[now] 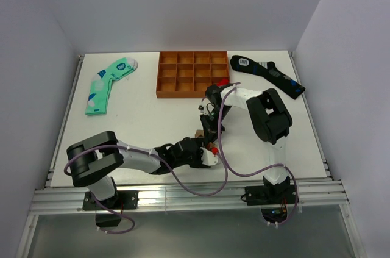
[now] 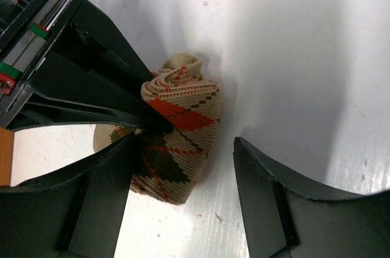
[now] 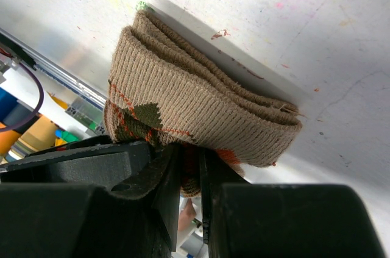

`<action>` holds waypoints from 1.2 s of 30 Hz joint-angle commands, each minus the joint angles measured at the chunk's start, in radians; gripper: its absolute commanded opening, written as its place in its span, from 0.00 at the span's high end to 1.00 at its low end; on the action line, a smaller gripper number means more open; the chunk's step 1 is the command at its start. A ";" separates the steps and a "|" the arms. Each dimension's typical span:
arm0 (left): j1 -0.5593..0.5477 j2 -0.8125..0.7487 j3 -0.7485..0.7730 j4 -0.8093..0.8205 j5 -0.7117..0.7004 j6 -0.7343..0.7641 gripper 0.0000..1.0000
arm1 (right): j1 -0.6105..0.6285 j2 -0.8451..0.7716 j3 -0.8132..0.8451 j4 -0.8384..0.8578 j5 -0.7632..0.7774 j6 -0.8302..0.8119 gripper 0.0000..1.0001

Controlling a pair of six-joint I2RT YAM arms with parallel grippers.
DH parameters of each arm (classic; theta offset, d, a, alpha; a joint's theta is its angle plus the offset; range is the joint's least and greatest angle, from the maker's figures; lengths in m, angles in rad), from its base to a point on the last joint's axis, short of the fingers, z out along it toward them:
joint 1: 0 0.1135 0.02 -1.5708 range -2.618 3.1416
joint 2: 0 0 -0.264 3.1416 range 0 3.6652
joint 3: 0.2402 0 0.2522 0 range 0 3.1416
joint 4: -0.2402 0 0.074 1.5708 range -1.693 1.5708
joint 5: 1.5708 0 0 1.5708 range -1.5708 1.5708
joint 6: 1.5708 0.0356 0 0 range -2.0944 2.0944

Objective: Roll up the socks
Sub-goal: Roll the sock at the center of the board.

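Where sock (image 2: 183, 105) lies: folded on table (image 2: 292, 57), between left hand's (image 2: 183, 148) spread fingers.
Right hand (image 3: 189, 157): clamped on sock's edge.
Left hand: open around it.

white table (image 1: 152, 121), mint-green sock (image 1: 108, 84), orange divided tray (image 1: 192, 94), black sock (image 1: 268, 75), bundled argyle sock (image 2: 180, 130)

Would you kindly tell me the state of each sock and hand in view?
Tan-brown knit argyle sock: folded into a bundle.
Right hand: shut on that sock.
Left hand: open, straddling it.
Mint-green sock with white patches: flat, unrolled.
Black sock with blue marks: flat, unrolled.
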 commanded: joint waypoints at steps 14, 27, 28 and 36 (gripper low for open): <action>0.065 0.047 0.019 -0.069 0.121 -0.074 0.35 | -0.007 0.069 -0.052 0.139 0.395 -0.084 1.00; 0.094 0.061 0.050 -0.134 0.165 -0.109 0.39 | -0.007 0.061 -0.052 0.137 0.390 -0.084 1.00; 0.096 0.065 0.056 -0.144 0.182 -0.112 0.39 | -0.007 0.059 -0.051 0.137 0.390 -0.084 1.00; 0.123 0.119 0.114 -0.248 0.297 -0.134 0.46 | -0.007 0.059 -0.048 0.139 0.389 -0.086 1.00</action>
